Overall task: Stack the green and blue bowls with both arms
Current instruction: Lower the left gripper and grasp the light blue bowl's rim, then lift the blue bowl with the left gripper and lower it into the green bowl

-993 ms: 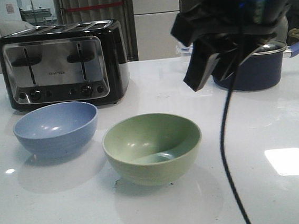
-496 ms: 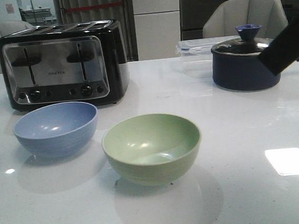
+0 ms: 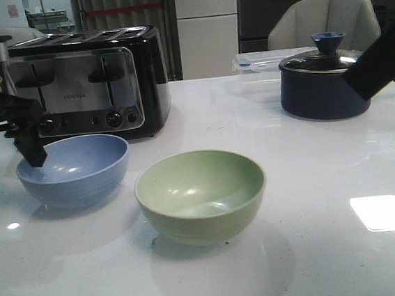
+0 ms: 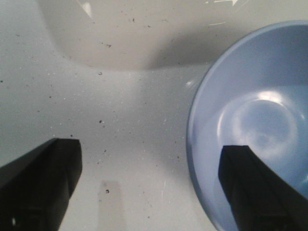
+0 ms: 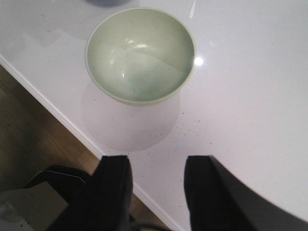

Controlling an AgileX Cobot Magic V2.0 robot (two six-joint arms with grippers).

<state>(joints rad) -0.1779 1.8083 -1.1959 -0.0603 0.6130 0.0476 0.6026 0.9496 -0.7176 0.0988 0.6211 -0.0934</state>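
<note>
The pale blue bowl [image 3: 74, 170] sits at the left on the white table, in front of the toaster. The sage green bowl [image 3: 201, 195] sits to its right, nearer the front edge. My left gripper [image 3: 8, 160] is open at the blue bowl's left rim. In the left wrist view the left gripper [image 4: 149, 185] straddles the rim of the blue bowl [image 4: 255, 115], one finger over the inside, the other over bare table. My right arm [image 3: 381, 57] shows only at the right edge. My right gripper [image 5: 156, 192] is open and empty, above the table's edge, well apart from the green bowl [image 5: 140, 55].
A black-and-steel toaster [image 3: 83, 85] stands behind the blue bowl. A dark navy pot with a glass lid [image 3: 324, 87] and a clear plastic box [image 3: 259, 61] stand at the back right. The table's front edge [image 5: 57, 113] with floor beyond shows in the right wrist view.
My right arm has pulled out of the middle of the view to the right edge. My left gripper has come in from the left to the blue bowl's rim. The bowls have not moved.
</note>
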